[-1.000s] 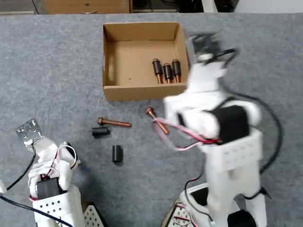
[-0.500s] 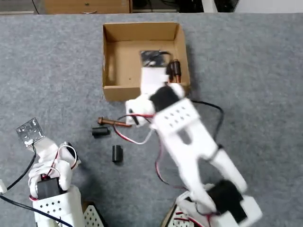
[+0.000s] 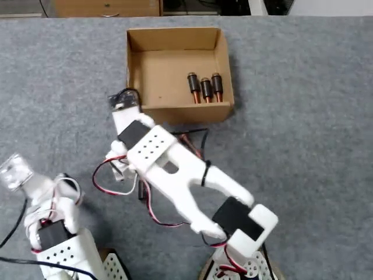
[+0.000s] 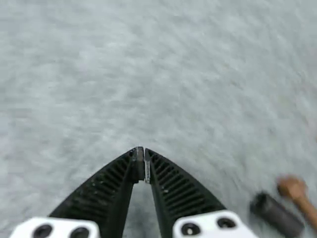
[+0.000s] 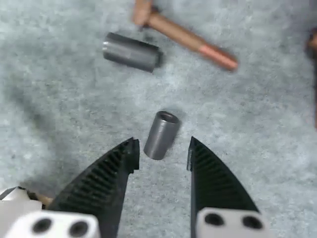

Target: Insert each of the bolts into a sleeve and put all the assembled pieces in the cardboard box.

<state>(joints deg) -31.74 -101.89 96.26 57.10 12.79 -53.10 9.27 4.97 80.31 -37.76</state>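
The cardboard box (image 3: 135, 70) stands at the table's far side with three assembled pieces (image 3: 204, 87) lying inside by its right wall. My right arm (image 3: 169, 169) stretches from the near edge over the loose parts in front of the box. In its wrist view my right gripper (image 5: 163, 143) is open, and a grey sleeve (image 5: 161, 135) lies on the mat just ahead of its fingertips. A second sleeve (image 5: 131, 51) and a copper bolt (image 5: 183, 34) lie beyond. My left gripper (image 4: 143, 153) is shut over bare mat, with a sleeve (image 4: 275, 215) and bolt head (image 4: 296, 190) off to one side.
Grey felt mat (image 3: 303, 116) covers the table, with open room to the right of the box. My left arm (image 3: 44, 216) sits at the near left corner. Another bolt's end (image 5: 313, 39) shows at the right wrist view's edge. Red and black wires (image 3: 125, 186) hang beside the right arm.
My right arm has swung from the table's right side, past the box, to the loose parts on the left. The left arm has shifted slightly leftward.
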